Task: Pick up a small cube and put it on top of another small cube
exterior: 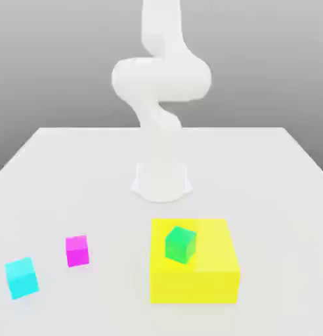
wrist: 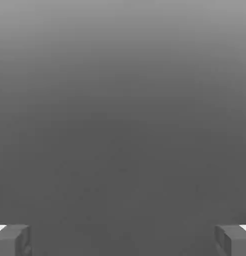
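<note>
- Your gripper (wrist: 123,240) has its fingers (wrist: 12,239) spread wide, nothing between them
- Your cyan cube (exterior: 21,277) sits on the table (exterior: 92,170), turned slightly, no long axis
- Your green cube (exterior: 180,244) rests atop the yellow block (exterior: 203,275), likewise turned

The robot arm (exterior: 161,85) runs out past the top edge of the exterior view, so its upper links and hand are cut off there. The bench (exterior: 92,164) is cropped by the bottom edge and both sides of the exterior view, its near corners out of frame. The green cube (exterior: 180,244) covers part of the yellow block (exterior: 203,269)'s top face. In the hand view, the two fingers (wrist: 12,240) stand wide apart and poke in at the frame's lower corners, each clipped by the picture's edges, only their tips showing against a plain grey backdrop.
</note>
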